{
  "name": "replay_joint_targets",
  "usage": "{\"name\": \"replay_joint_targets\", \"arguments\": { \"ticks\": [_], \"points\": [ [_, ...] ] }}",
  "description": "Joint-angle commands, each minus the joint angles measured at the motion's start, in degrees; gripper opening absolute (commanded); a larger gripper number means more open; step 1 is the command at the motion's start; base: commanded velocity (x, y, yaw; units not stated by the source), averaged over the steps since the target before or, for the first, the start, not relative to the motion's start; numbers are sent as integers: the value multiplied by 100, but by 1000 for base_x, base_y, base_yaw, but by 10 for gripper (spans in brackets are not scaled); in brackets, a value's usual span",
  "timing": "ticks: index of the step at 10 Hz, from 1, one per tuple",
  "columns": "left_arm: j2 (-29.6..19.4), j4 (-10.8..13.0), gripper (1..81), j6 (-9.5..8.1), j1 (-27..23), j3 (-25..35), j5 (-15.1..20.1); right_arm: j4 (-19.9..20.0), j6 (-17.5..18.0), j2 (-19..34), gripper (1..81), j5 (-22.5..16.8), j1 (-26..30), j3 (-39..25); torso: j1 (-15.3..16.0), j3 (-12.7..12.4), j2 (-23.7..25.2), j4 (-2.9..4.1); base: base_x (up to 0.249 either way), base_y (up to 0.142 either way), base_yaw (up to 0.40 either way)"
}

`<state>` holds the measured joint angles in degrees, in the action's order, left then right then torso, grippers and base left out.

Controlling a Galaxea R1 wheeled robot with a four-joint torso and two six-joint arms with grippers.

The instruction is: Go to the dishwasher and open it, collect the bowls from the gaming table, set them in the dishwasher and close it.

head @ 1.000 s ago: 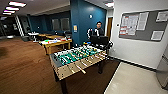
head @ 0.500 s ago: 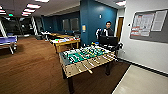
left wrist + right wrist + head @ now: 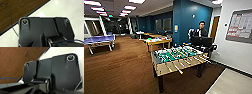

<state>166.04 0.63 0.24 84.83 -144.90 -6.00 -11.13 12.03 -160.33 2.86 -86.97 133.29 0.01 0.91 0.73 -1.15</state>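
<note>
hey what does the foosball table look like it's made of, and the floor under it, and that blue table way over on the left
The foosball table looks like light wood or wood-look board, going by its pale tan side, with a green field, shiny metal-looking rods and dark legs. The floor under it reads as brown carpet or wood-look flooring; I cannot tell which. The blue table has a flat matte blue top on pale legs, material unclear.

Your camera swung left over the past second: the foosball table (image 3: 180, 60) slid toward the picture's right, the blue ping-pong table (image 3: 99, 40) came fully into sight at the left, and the noticeboard (image 3: 240, 26) neared the right edge.
</note>
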Motion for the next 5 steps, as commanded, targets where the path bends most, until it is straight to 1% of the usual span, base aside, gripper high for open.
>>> {"name": "replay_joint_targets", "arguments": {
  "ticks": [1,5],
  "points": [
    [-61,-37,811,37,-296,23,257,-56,-8,60,811,-260,289,-50,0,0,0,0,0,0,211],
    [-53,-37,811,28,-305,23,257,-56,-8,60,811,-269,290,-50,0,0,0,0,0,0,196]
  ]
}}
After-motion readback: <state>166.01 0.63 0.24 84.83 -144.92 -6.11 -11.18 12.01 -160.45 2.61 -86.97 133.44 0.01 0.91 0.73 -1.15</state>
